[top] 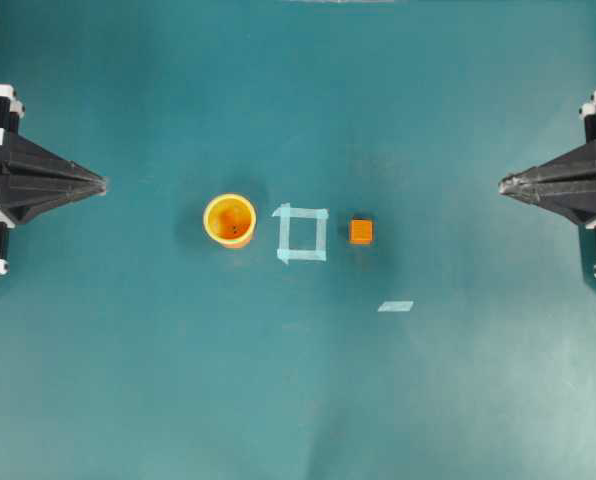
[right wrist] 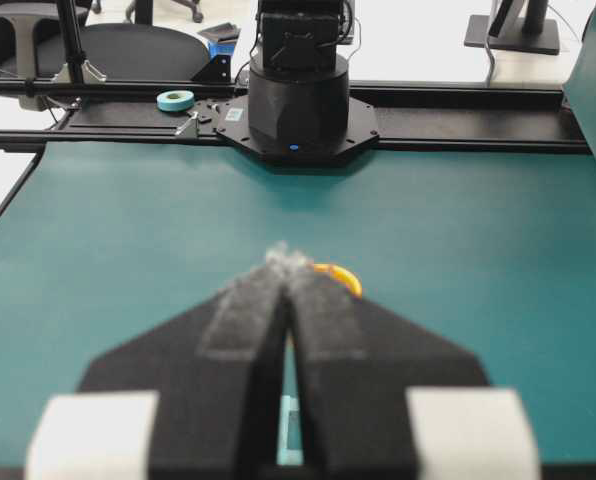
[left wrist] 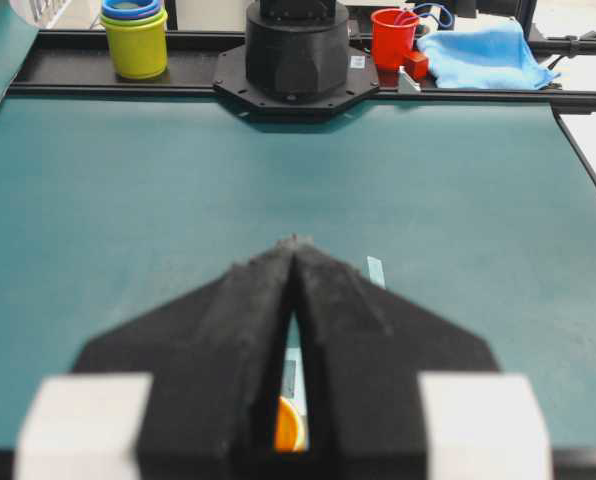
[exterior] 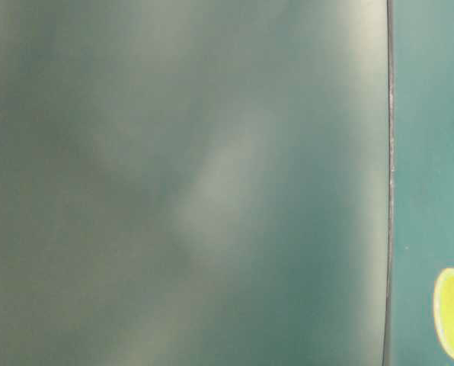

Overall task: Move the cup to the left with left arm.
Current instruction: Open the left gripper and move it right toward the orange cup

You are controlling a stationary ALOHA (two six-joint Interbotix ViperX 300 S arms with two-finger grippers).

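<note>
Teal matting covers the whole table (top: 298, 400), and on it we find the cup (top: 229, 219) standing upright, mouth up, just left of a square of pale tape (top: 301, 233); a small orange cube (top: 361, 231) sits just right of that square. A loose strip of tape (top: 395, 306) lies nearer and further right.

We see the left gripper (top: 102, 184) parked at the left edge, well apart from the cup, its two pointed fingers pressed together at the tips and holding nothing. The right gripper (top: 504, 184) mirrors it at the right edge, fingers likewise pressed together and empty.

We judge that the task has not begun: no reach is under way and the cup is untouched. The next move, as we read it, calls for the left arm to spread its fingers wide enough for the cup's rim, travel right toward it, and come down around the wall without tipping it.
</note>
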